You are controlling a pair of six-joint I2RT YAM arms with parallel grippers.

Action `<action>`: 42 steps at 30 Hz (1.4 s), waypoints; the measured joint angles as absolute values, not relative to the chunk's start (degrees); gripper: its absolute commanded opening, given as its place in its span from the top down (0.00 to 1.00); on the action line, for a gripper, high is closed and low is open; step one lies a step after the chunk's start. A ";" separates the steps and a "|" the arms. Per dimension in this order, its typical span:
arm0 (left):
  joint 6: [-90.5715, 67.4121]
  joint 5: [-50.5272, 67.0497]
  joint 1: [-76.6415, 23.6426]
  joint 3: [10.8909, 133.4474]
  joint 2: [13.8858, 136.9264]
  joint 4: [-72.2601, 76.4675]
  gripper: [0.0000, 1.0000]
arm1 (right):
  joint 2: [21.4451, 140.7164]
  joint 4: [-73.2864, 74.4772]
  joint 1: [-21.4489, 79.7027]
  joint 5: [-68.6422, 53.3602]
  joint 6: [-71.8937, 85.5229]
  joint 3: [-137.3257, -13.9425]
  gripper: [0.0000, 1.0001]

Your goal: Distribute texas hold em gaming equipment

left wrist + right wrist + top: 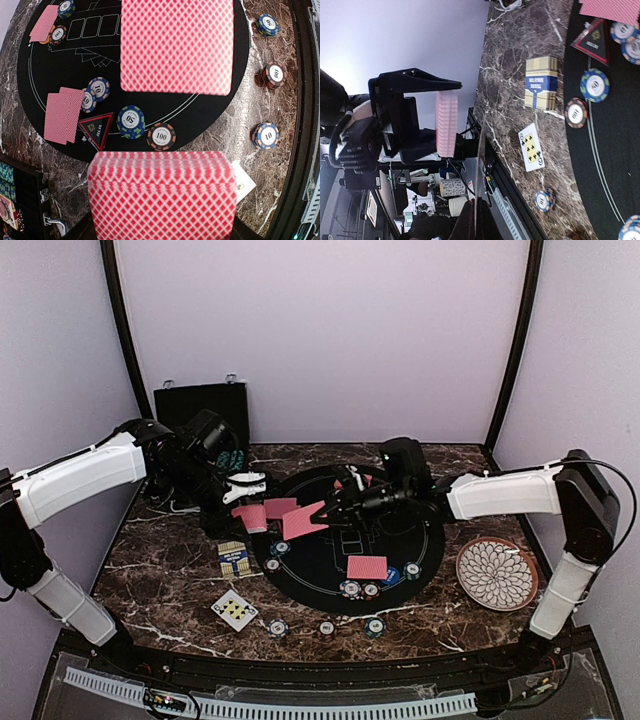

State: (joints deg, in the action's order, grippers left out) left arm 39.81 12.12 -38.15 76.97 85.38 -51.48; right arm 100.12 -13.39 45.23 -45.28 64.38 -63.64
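The dark marble table (170, 575) carries a round black felt mat (320, 575) in its middle. A black hard case (200, 405) sits at the back left, and a white petal-patterned plate (497, 575) lies on the right, apart from the mat. The left gripper (442, 117) is clamped on the deck (162, 200) of red-backed cards and holds it in the air by the mat's left rim — the right wrist view shows the stack edge-on between the black fingers. The right gripper (330, 510) is closed on a single card (176, 46), back upward, held clear of the felt just beyond the deck. On the mat a pair of cards (62, 115) lies face down and overlapping, just beside the red-edged triangle marker (97, 129). Another face-down card (367, 567) lies toward the front right. A yellow-and-blue card box (541, 82) and a face-up card (530, 147) rest on the marble left of the mat. Smallest are the chips — a blue chip (131, 121) marked 50 and a dark chip (161, 136) marked 100 lie near the triangle. Three front chips (265, 135) are spaced along the marble by the near edge.
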 measured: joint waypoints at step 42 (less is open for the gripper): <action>39.83 12.62 -38.13 76.75 85.38 -51.51 1.00 | 91.53 17.58 34.48 -24.29 40.80 -49.52 0.32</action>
